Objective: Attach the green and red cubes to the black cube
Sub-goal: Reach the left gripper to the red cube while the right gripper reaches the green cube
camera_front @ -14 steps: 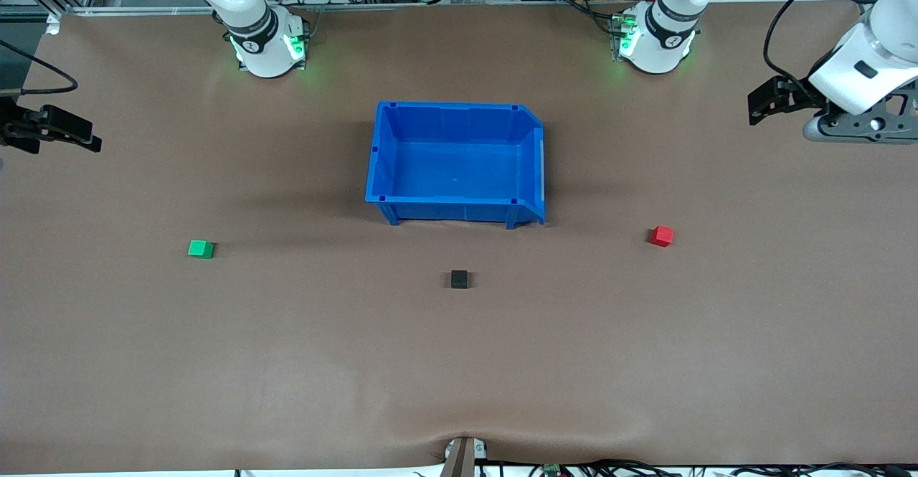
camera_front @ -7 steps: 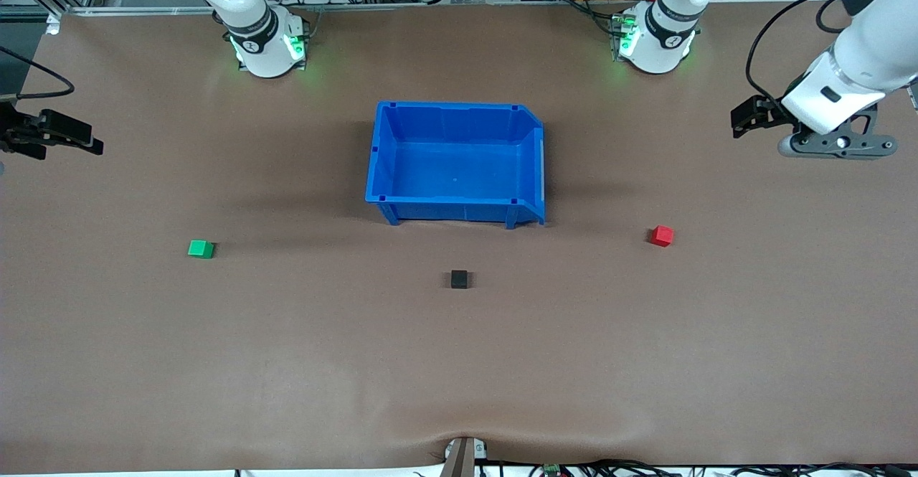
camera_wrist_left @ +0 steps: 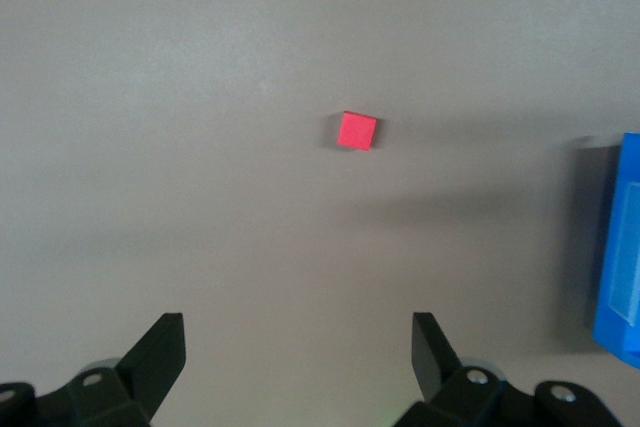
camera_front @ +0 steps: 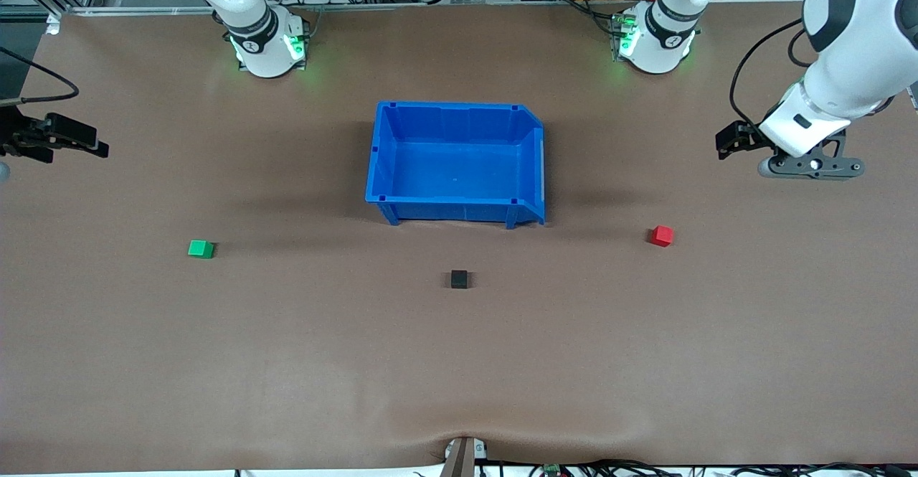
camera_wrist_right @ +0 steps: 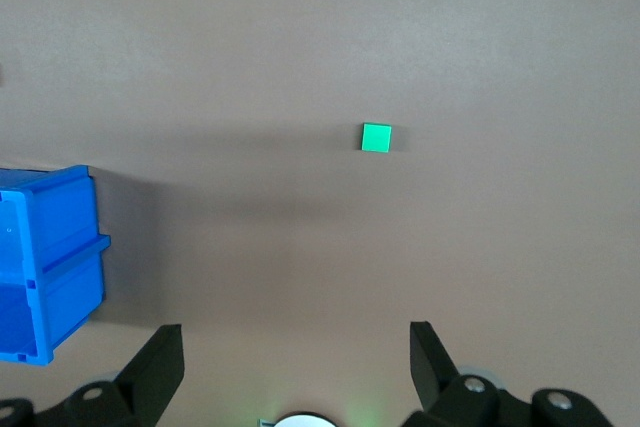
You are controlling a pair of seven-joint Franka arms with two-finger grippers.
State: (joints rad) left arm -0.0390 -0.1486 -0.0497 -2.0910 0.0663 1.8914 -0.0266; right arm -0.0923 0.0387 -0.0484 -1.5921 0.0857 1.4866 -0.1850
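The green cube point(camera_front: 201, 249) lies on the table toward the right arm's end and also shows in the right wrist view point(camera_wrist_right: 377, 137). The red cube point(camera_front: 662, 236) lies toward the left arm's end and also shows in the left wrist view point(camera_wrist_left: 357, 131). The black cube point(camera_front: 459, 279) sits between them, a little nearer the front camera, in front of the blue bin. My left gripper point(camera_front: 810, 167) point(camera_wrist_left: 298, 339) is open and empty, up over bare table, apart from the red cube. My right gripper point(camera_wrist_right: 296, 347) is open and empty, high over the table's end; only its wrist part point(camera_front: 61, 138) shows in front.
A blue bin point(camera_front: 381, 148) stands empty mid-table, farther from the front camera than the black cube; its corner shows in both wrist views point(camera_wrist_left: 620, 247) point(camera_wrist_right: 50, 277). The two arm bases stand along the table's back edge. Brown table surface lies bare around the cubes.
My left gripper has come down and in from the table's end, closer to the red cube. My right gripper's wrist part has shifted slightly inward. The cubes have not moved.
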